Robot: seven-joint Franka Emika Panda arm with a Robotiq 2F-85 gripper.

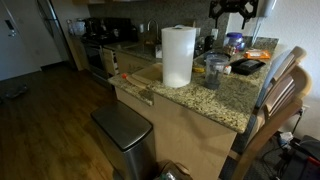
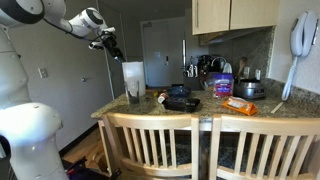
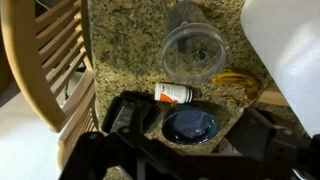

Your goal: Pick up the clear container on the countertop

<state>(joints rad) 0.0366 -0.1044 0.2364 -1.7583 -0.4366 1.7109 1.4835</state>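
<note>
A speckled granite counter [image 1: 215,105] is shown, bearing a white paper towel roll [image 1: 178,55]. Just beside the roll, the clear container [image 1: 213,70] stands upright, untouched. The tool [image 1: 233,14] is seen well above, spread open and empty. Descent, grasp and lift are judged outstanding.

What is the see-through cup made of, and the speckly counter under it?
The clear container looks like thin greyish plastic: you see the counter through it, and its rim glints. The countertop looks like polished granite: tan with brown flecks, smooth and shiny. It could be a look-alike stone.
</note>
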